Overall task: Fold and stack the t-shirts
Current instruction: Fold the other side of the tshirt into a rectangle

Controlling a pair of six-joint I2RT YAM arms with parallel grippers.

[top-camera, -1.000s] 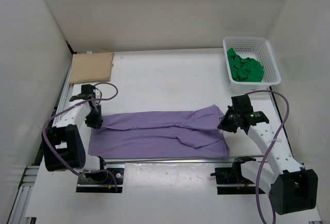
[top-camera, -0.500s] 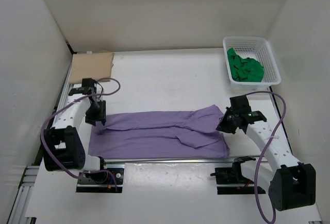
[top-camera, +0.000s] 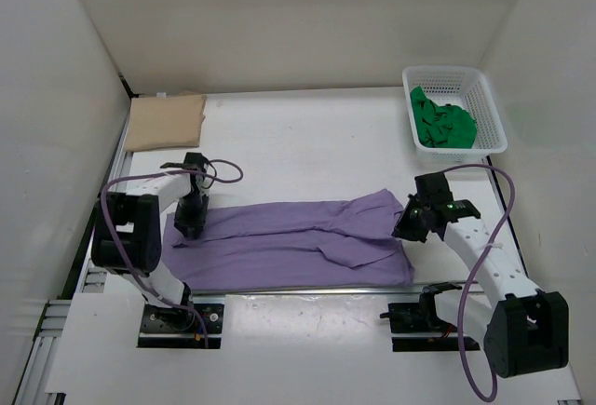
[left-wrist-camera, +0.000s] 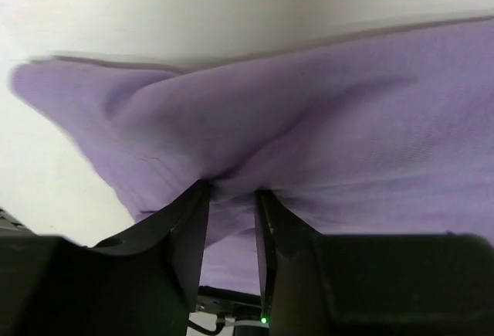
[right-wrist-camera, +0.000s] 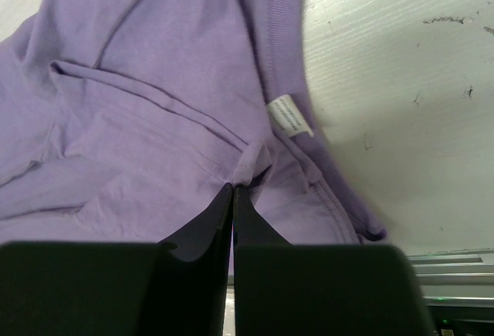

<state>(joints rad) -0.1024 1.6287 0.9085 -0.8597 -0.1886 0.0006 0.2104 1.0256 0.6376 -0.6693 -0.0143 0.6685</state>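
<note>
The light purple t-shirt (top-camera: 289,237) lies spread lengthways across the near middle of the table. My left gripper (top-camera: 189,223) is at its left end. In the left wrist view its jaws (left-wrist-camera: 231,189) stand narrowly apart, with a bunched fold of the purple t-shirt (left-wrist-camera: 347,120) beneath the tips. My right gripper (top-camera: 407,223) is at the shirt's right end. In the right wrist view it (right-wrist-camera: 233,188) is shut on a small tuck of the purple t-shirt (right-wrist-camera: 154,81) beside the collar label (right-wrist-camera: 289,116). The tan t-shirt (top-camera: 166,121) lies folded at the back left. The green t-shirt (top-camera: 442,121) is crumpled in the basket.
A white lattice basket (top-camera: 491,107) stands at the back right. White walls close in the table on three sides. An aluminium rail (top-camera: 298,289) runs along the near edge just below the purple shirt.
My left gripper has swung from the shirt's far-left edge rightward onto its upper left corner, opening a little wider over a fold there. The right gripper has kept its hold.
</note>
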